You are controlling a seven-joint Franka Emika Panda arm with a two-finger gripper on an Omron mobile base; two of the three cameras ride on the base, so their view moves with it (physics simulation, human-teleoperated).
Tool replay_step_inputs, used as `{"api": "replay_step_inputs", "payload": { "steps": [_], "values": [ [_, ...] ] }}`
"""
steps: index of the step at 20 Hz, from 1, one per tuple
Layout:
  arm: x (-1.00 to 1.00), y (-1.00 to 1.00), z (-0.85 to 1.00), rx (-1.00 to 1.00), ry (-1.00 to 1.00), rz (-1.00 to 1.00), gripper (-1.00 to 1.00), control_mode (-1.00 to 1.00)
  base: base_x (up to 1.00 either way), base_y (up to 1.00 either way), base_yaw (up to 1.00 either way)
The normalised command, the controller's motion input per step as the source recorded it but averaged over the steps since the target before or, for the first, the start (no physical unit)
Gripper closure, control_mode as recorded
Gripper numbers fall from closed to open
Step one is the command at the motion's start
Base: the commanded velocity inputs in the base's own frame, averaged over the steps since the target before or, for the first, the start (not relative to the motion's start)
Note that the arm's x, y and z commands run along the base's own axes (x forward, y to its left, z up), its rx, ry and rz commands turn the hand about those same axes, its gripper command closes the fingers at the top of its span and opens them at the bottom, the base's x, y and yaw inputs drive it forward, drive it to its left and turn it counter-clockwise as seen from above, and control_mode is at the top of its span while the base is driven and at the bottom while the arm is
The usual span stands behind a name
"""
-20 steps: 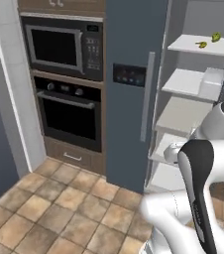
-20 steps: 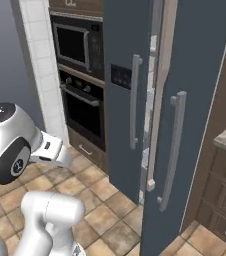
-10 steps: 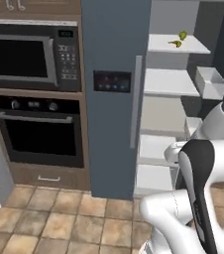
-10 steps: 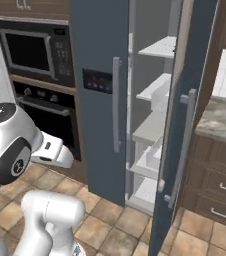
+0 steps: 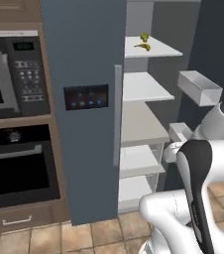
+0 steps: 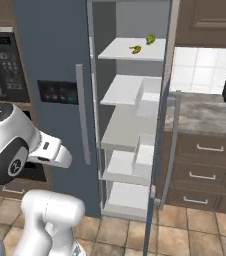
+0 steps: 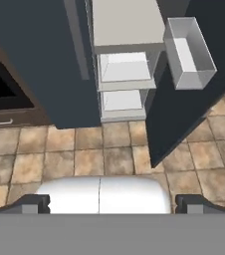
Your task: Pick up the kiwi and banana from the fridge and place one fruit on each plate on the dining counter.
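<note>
Fingers (image 7: 112, 201) spread wide, empty, aimed at floor; raise toward top shelf (image 6: 119, 51) where banana (image 6: 135, 49) and kiwi (image 6: 150, 39) sit.

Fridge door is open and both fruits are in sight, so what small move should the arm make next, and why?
Probably raise the gripper toward the top shelf of the fridge. The kiwi and the banana lie apart up there, while the hand view looks down at the floor tiles and lower shelves, fingers wide apart and holding nothing. The right door stands open, so the shelf looks reachable.

Both base views face the fridge (image 5: 91, 114); hand view looks floorward.
</note>
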Motion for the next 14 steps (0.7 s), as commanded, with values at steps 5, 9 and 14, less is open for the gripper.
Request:
{"api": "replay_step_inputs", "payload": {
  "steps": [5,9,14],
  "values": [
    [0.00,0.00,0.00,0.00,0.00,0.00,-1.00,1.00,0.80,0.25,-0.40],
    [0.00,0.00,0.00,0.00,0.00,0.00,-1.00,1.00,0.45,0.37,-0.37],
    [0.00,0.00,0.00,0.00,0.00,0.00,-1.00,1.00,0.48,0.28,-0.35]
  ]
}}
